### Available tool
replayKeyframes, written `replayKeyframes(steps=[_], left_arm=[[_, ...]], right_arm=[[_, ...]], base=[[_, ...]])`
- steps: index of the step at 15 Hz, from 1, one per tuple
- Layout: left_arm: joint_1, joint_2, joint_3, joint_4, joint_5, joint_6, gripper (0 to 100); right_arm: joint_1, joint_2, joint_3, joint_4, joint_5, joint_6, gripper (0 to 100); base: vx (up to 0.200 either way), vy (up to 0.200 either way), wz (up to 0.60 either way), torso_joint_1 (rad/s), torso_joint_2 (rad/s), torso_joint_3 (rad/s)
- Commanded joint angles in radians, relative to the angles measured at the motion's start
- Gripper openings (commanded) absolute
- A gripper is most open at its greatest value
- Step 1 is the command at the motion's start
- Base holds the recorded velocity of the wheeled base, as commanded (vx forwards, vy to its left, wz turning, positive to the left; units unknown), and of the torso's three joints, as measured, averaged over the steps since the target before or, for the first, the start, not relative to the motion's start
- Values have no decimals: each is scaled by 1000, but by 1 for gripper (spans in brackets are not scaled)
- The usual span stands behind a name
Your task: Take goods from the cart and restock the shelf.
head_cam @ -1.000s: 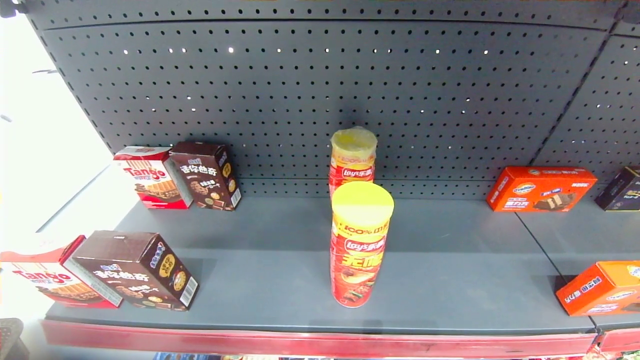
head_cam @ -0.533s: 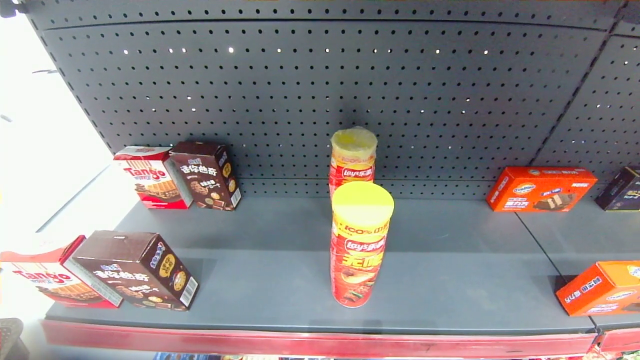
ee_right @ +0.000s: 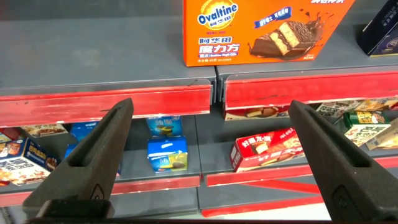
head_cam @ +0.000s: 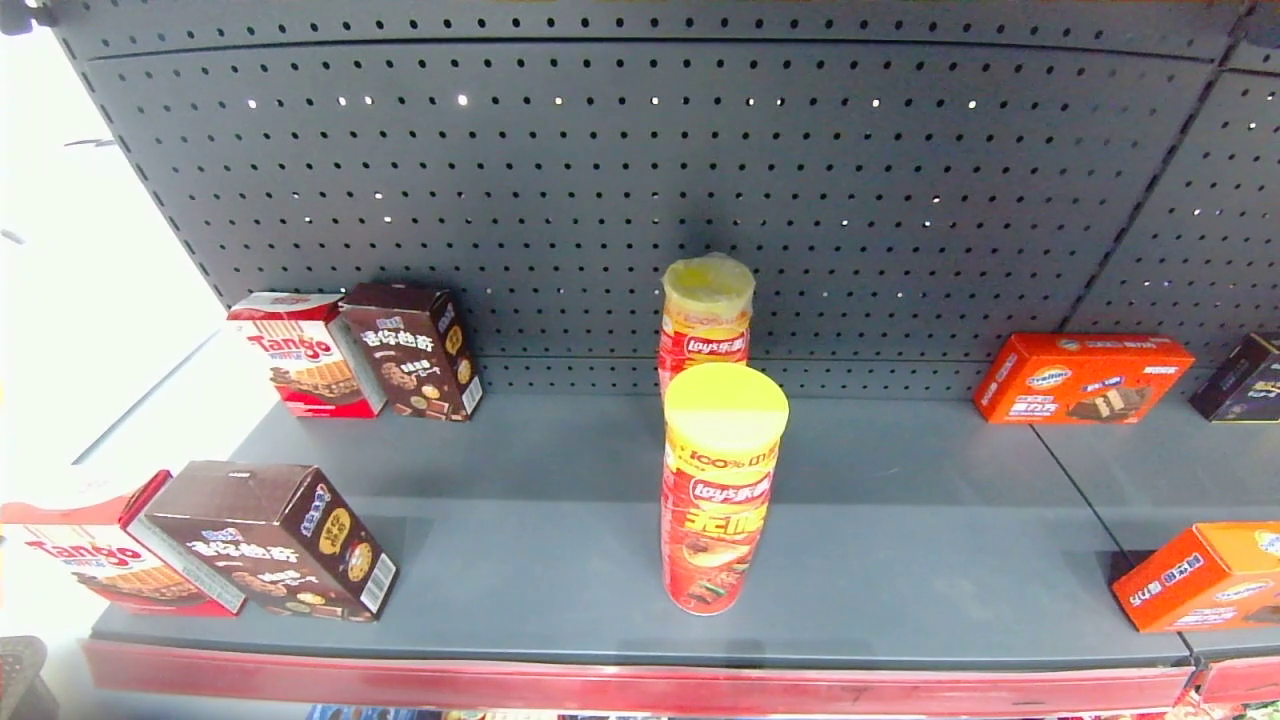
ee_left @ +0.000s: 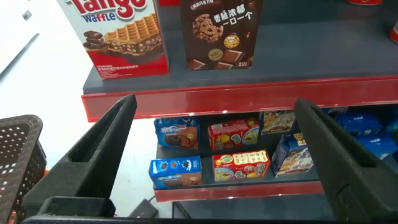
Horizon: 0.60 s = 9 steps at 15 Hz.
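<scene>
Head view: front can [head_cam: 722, 490] upright on the shelf [head_cam: 900, 540], mid-width, near the red lip [head_cam: 640, 688]. Straight behind that can, back can [head_cam: 706, 310] by the pegboard [head_cam: 640, 180] — upright too. Left of the front can, wafer box [head_cam: 300, 352] touching cookie box [head_cam: 415, 350] at the back, a like pair at the lip. Right of the front can, well apart, orange box [head_cam: 1080, 377] at the back, another at the lip. Left wrist view: left gripper [ee_left: 214, 104] facing the lip, fingers [ee_left: 106, 143] spread wide, holding nothing. Right wrist view: right gripper [ee_right: 211, 106] likewise — fingers [ee_right: 102, 143] wide apart, empty.
</scene>
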Motion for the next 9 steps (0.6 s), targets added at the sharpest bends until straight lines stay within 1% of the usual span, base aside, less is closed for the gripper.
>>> replayKeyframes(steps=[1,9], left_arm=[[0,0,0,0,0,-1,100],[0,0,0,0,-1,2,100]], right_arm=[[0,2,0,0,0,0,100],[-2,2,0,0,0,0,100]], base=[[0,0,0,0,0,0],[0,0,0,0,0,0]])
